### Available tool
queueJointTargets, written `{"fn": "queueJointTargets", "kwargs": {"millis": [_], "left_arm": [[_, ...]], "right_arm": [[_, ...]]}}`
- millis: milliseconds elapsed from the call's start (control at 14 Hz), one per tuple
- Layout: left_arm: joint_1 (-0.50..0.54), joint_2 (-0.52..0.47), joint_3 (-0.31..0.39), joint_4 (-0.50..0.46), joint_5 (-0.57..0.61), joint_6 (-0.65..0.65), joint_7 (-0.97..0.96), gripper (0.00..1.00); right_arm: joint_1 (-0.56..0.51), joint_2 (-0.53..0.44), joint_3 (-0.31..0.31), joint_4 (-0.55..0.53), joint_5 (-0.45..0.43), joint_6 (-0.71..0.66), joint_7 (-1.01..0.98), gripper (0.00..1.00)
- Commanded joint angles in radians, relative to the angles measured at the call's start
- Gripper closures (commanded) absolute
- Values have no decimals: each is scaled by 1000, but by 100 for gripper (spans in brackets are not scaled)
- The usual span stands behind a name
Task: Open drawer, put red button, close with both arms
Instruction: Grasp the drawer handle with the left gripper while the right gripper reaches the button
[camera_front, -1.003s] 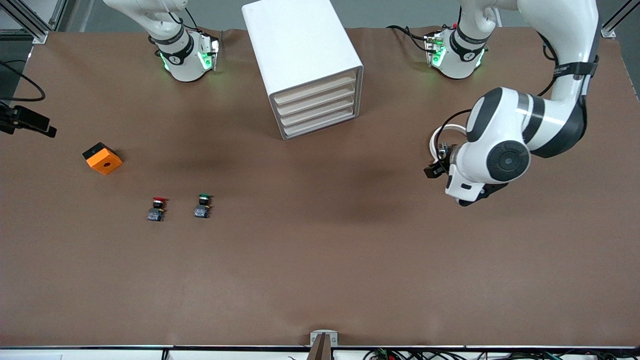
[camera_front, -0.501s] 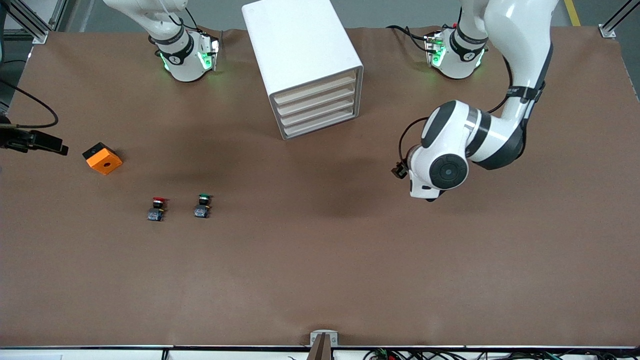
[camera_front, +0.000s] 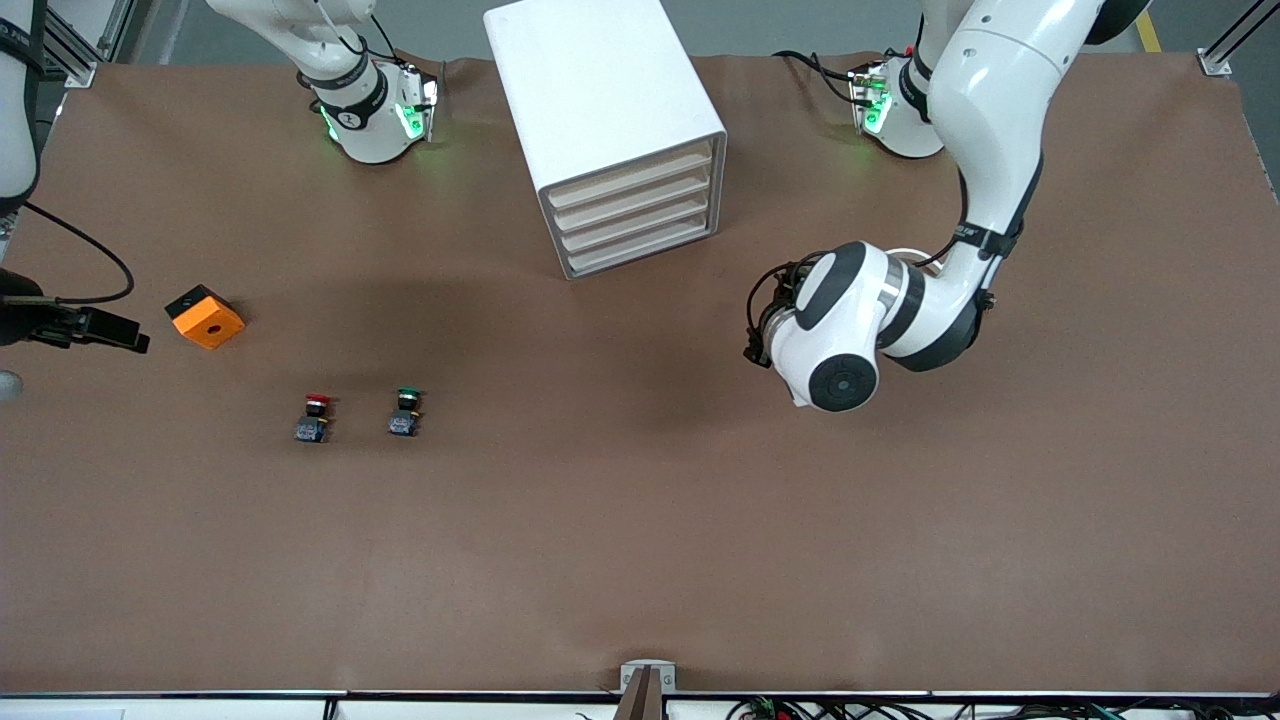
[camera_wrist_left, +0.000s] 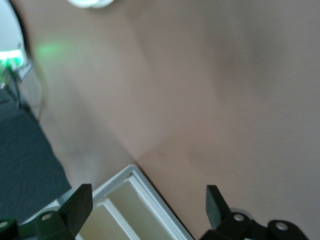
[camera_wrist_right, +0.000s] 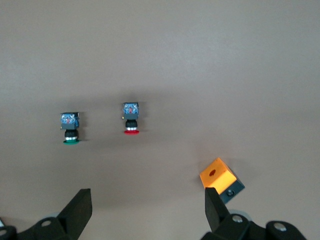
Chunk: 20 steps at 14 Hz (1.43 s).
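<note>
The white cabinet (camera_front: 600, 110) stands at the table's back middle with all drawers pushed in; the drawer (camera_front: 632, 180) is the uppermost. My left gripper (camera_front: 757, 340) hangs open and empty over bare table off the cabinet's drawer side, toward the left arm's end. The left wrist view shows a cabinet (camera_wrist_left: 154, 201) corner between the left gripper's (camera_wrist_left: 147, 206) fingers. The red button (camera_front: 316, 414) lies on the table toward the right arm's end. My right gripper (camera_front: 120, 335) is high above the table, open and empty. In the right wrist view the red button (camera_wrist_right: 131, 118) lies ahead of the right gripper (camera_wrist_right: 147, 210).
A green-capped button (camera_front: 405, 411) (camera_wrist_right: 70, 128) lies beside the red one, toward the cabinet's end. An orange block (camera_front: 205, 317) (camera_wrist_right: 220, 178) sits farther from the camera than the buttons, near the table's edge at the right arm's end. Both arm bases stand along the back edge.
The left arm has swung in from the table's end toward the cabinet's drawer side. The right hand has come closer to the orange block. Both grippers stayed open.
</note>
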Motion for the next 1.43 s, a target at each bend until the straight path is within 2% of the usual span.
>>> {"fn": "queueJointTargets", "kwargs": {"millis": [0,215,573,860,1074,1289,1361], "left_arm": [[-2,55,-28,44,-74,-71,-133,0],[-13,76,-37,46,-163,-130,-210,0],[-18,119,-40,51,-287,-138,-301,0],[-44,147,-45,49,-332,-177,-372,0],[-74,151,-45,41,-341,-191,-383,0],[-93,164,-45,38,-343,-231,-397,0],[-96,167,-45,37,-343,-245,-421,4]], "right_arm": [[-5,9,10,-100,11,124,0,0],[1,22,11,-209,17,310,0,0],[41,138,11,-225,66,456,0,0],[64,218,11,-251,94,583,1,0],[84,239,11,-372,117,778,1,0],[87,292,11,-377,117,806,1,0],[87,304,11,-377,122,807,3,0]]}}
